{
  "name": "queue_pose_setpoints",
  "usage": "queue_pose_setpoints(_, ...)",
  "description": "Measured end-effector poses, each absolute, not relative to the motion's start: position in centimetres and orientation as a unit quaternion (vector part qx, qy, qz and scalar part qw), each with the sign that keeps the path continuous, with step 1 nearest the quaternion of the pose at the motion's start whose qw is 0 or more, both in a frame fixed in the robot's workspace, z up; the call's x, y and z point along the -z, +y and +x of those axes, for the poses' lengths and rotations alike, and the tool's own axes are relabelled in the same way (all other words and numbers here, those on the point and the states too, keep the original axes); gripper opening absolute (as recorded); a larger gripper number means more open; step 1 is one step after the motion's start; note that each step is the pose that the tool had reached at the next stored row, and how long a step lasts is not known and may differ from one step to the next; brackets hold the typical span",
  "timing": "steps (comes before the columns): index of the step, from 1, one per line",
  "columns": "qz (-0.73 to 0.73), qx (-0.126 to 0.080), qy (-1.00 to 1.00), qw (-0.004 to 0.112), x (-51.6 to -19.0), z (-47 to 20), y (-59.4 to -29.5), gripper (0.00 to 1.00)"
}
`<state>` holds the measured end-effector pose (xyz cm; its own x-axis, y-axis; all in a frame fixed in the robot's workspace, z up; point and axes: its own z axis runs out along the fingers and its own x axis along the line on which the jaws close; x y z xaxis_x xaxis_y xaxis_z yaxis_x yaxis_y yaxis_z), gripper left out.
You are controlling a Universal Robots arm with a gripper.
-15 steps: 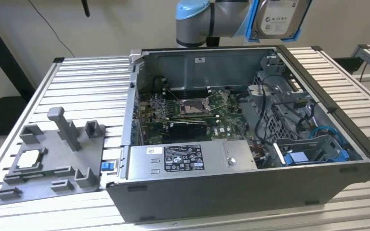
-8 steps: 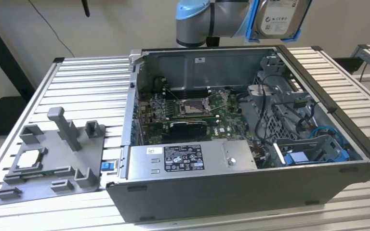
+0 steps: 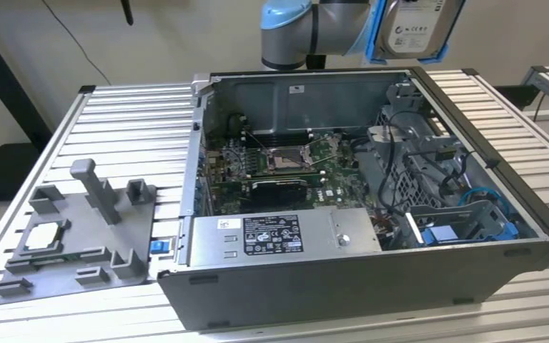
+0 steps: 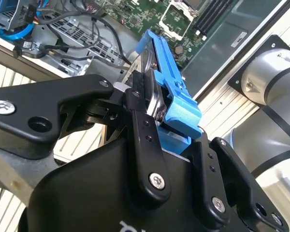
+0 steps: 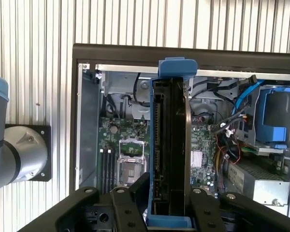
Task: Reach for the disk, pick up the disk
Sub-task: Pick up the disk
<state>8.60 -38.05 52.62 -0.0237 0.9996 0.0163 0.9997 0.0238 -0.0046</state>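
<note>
No legible print on labels.

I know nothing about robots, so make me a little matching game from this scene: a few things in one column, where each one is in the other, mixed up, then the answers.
Things:
1. disk
2. grey plastic fixture
3. power supply box
4. gripper

Places:
A. inside the open computer case, along its near wall
B. on the slatted table, at the exterior view's left
C. closed around the blue-framed drive
D. held up in the air above the case

Pairs: 1-D, 2-B, 3-A, 4-C
</note>
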Motion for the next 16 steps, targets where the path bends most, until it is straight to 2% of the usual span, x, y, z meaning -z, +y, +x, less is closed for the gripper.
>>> queue_pose_setpoints(16,-0.699,0.003,-0.715,0.009,-52.6,8.9,-41.5,0.00)
